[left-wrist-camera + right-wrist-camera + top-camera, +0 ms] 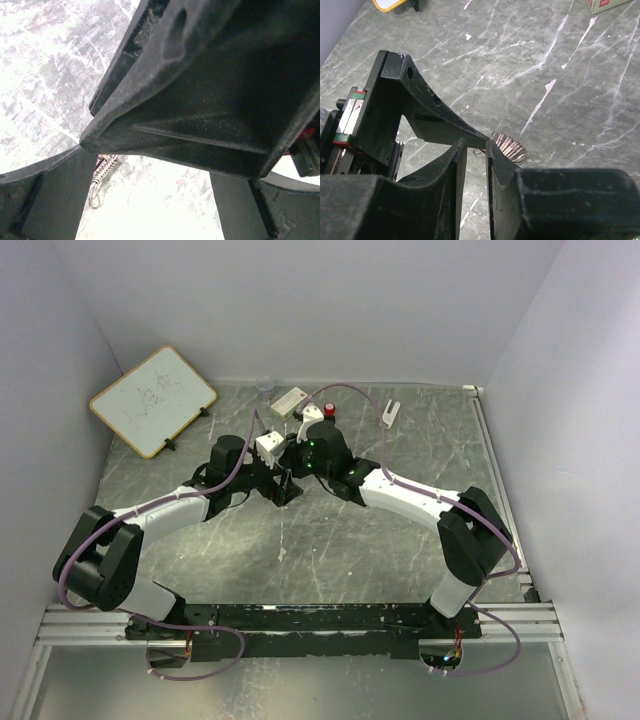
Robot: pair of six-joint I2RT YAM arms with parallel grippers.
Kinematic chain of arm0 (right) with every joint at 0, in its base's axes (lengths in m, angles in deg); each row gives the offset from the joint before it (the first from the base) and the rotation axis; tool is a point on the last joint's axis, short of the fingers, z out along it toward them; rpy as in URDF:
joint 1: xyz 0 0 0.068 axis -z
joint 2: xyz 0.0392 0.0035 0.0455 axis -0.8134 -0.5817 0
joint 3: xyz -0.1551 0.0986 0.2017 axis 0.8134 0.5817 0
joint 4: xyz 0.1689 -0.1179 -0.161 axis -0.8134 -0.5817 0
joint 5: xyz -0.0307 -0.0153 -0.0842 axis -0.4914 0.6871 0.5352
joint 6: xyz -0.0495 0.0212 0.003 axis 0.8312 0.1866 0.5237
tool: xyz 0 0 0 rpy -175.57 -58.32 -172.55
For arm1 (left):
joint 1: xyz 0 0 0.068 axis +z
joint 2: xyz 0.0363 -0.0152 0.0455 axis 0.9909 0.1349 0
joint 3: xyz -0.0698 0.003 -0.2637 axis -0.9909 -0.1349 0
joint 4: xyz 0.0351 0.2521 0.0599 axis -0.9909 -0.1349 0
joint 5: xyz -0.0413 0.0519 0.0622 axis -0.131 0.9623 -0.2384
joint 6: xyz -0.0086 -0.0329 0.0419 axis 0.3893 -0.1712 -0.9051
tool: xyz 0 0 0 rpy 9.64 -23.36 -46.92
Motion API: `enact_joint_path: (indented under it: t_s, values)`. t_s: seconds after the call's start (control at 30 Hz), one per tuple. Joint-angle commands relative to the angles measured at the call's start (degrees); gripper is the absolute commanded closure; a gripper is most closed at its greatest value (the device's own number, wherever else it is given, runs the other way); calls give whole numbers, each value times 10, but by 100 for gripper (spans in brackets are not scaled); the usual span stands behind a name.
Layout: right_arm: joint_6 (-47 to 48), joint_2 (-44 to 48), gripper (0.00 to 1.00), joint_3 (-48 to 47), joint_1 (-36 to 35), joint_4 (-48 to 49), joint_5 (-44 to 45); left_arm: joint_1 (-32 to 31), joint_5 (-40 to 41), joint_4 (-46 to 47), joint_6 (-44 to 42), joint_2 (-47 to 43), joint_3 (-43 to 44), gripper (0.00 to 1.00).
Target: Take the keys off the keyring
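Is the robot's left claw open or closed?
Open. In the left wrist view, the left gripper holds its two fingers far apart at the bottom corners, table showing between them.

Grey marble tbl (pixel 350 550) w/ whiteboard (pixel 153 400), box (pixel 290 401), red knob (pixel 329 413)

1. The keys (pixel 509 148) show in the right wrist view as a small bundle of thin metal blades, silvery with a pink-brown tone. They are spread like a fan, each blade close beside the next.
2. The bundle sits low over the grey marbled table (pixel 560 60), just beside one fingertip of the right gripper (pixel 476 145). Whether it is held or only touched, I cannot tell.
3. The keyring (pixel 95 196) shows in the left wrist view as a thin silvery wire loop, hanging slanted below a tight stack of metal edges. Its upper part is hidden.
4. In the top view both things are hidden.
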Motion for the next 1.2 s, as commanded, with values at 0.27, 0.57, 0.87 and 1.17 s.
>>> enact_joint_path:
  t_s: [0.27, 0.57, 0.87, 1.17]
  values:
    - [2, -35, 80, 5, -6, 2, -32, -8, -1, 40, 5, -10, 18, 2]
    - [3, -54, 82, -6, -11, -6, -47, -10, -11, 50, 12, -13, 20, 2]
    - [8, -61, 69, -12, -13, -13, -56, -11, -9, 52, 13, -10, 21, 2]
    - [12, -55, 69, -16, -15, -30, -79, -13, -7, 60, 9, -20, 16, 2]
